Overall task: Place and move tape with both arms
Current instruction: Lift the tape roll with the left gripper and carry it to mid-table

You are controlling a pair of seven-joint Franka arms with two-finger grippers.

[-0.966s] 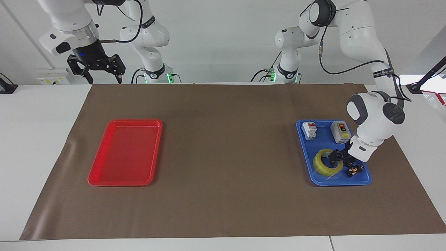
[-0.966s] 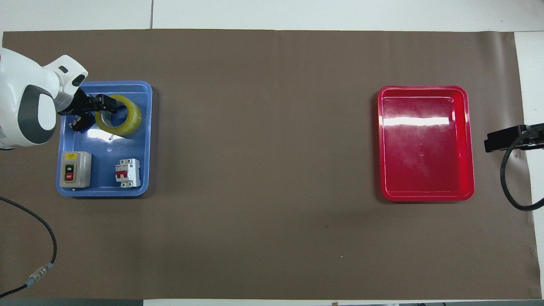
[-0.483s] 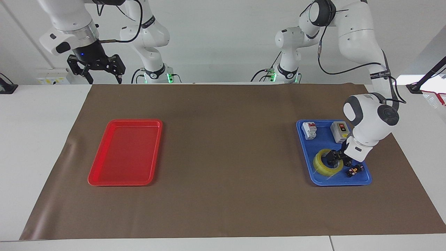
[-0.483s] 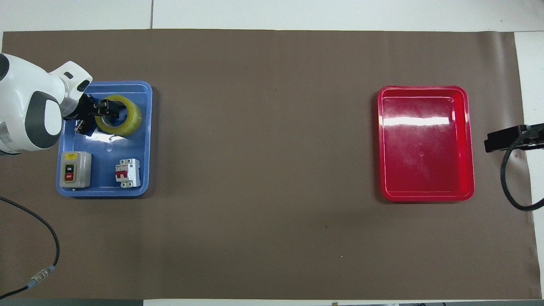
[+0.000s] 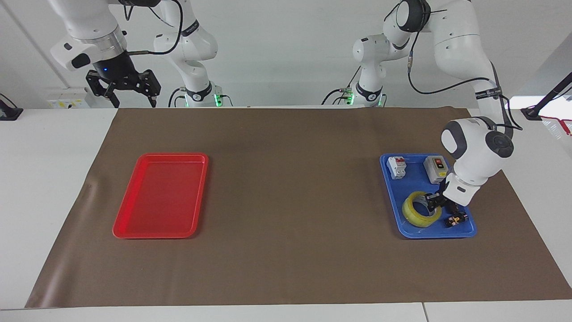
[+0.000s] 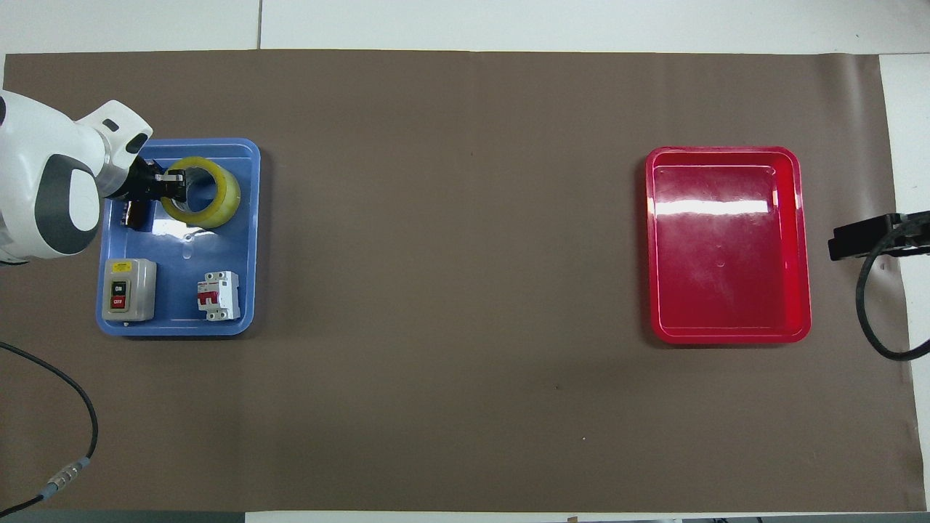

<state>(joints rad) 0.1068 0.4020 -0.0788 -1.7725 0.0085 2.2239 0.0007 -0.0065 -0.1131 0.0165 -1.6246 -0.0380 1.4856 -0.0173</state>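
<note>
The yellow tape roll [image 5: 416, 210] lies in the blue tray [image 5: 415, 176], at the tray's end farther from the robots. In the overhead view the tape [image 6: 211, 196] shows its pale core. My left gripper [image 5: 433, 202] is down in the tray and grips the tape's wall on the side toward the tray's outer edge, one finger inside the ring; it also shows in the overhead view [image 6: 166, 184]. The roll sits slightly tilted. My right gripper [image 5: 134, 96] waits open and empty, raised above the middle of the table's edge at the right arm's end.
In the blue tray [image 6: 182, 254] are a grey on/off switch box [image 6: 128, 289], a white circuit breaker [image 6: 219, 294] and a small black component [image 6: 134, 213] beside the left gripper. An empty red tray [image 6: 726, 247] lies toward the right arm's end of the brown mat.
My left gripper moved onto the tape's wall and closed there, drawing back a little; the roll tipped and shifted slightly. The right arm has not moved.
</note>
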